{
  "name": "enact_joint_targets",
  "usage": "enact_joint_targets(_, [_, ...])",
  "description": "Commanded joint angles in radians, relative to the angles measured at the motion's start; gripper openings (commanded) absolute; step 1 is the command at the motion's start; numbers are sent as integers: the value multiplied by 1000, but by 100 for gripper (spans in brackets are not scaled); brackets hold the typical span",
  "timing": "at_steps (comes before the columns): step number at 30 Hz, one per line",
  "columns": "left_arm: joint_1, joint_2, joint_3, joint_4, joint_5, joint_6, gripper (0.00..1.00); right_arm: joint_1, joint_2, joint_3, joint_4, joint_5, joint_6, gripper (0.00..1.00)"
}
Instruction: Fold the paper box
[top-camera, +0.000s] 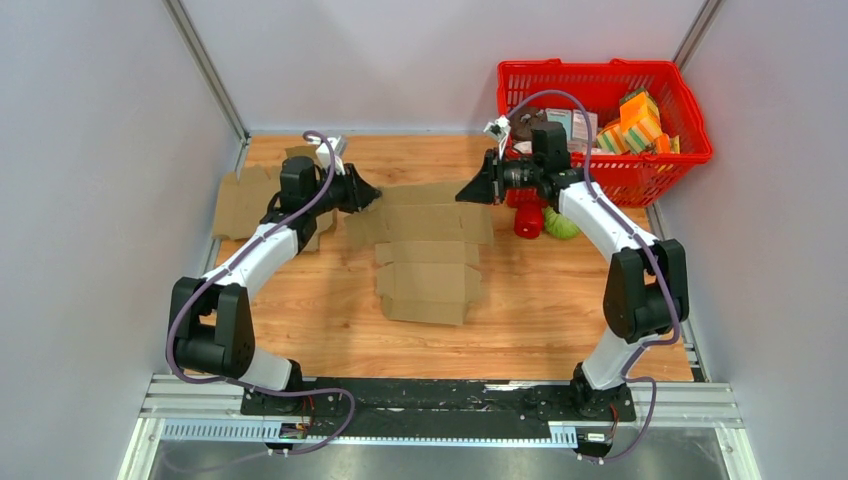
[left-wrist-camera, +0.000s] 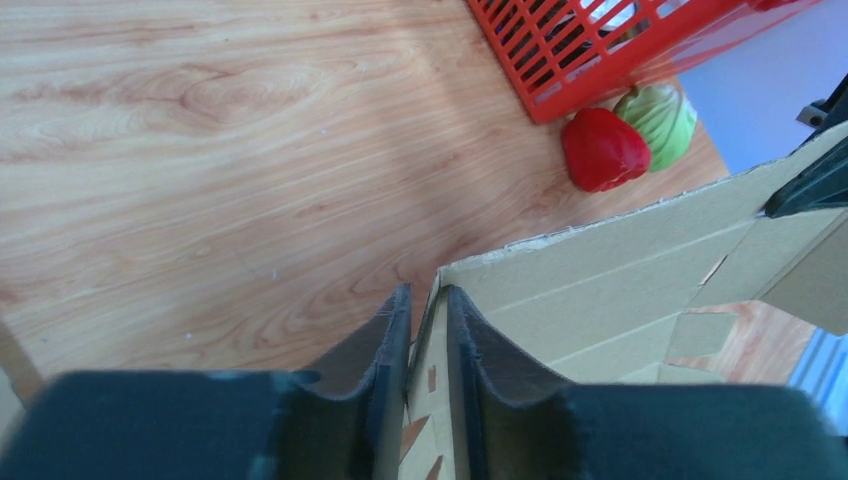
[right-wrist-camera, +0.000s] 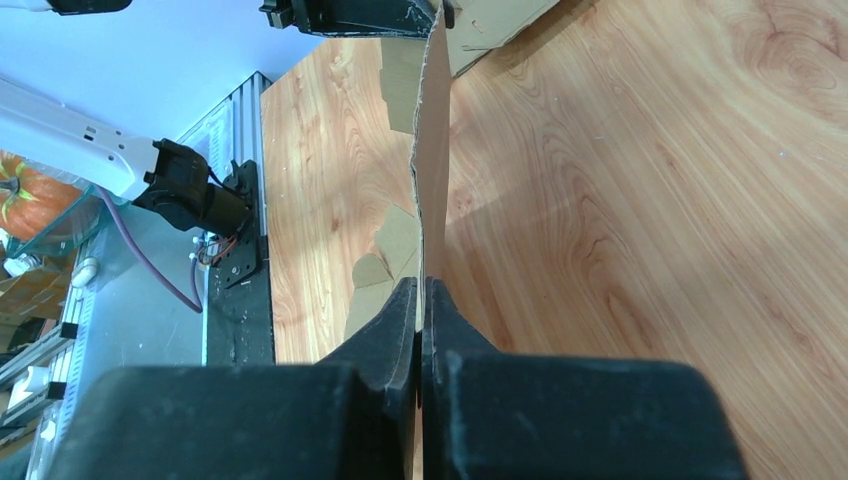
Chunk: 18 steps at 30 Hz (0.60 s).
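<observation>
Paper box (top-camera: 430, 265) is held above the table (top-camera: 560, 310); basket (top-camera: 660, 165) behind it, rightward.

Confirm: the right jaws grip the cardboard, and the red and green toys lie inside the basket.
No. The red toy and green toy lie on the table beside the basket, as the left wrist view shows. The right jaws do grip the cardboard.

A lab cell — partition walls (top-camera: 100, 150), aluminium rail (top-camera: 690, 405).

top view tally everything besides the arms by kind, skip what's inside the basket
cardboard: 2, middle sheet and left sheet
red basket: 1
loose produce: 2, red piece and green piece
total: 5
</observation>
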Motion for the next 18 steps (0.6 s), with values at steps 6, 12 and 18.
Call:
enact_joint_targets(6, [-43, -54, 59, -90, -1, 146, 0, 80, -59, 96, -246, 260, -195, 68])
enact_joint_targets(12, [-63, -47, 81, -154, 115, 197, 0, 198, 55, 306, -531, 436, -391, 81])
enact_joint_targets(18, [-63, -45, 94, -160, 148, 191, 0, 298, 148, 472, -616, 469, -441, 74])
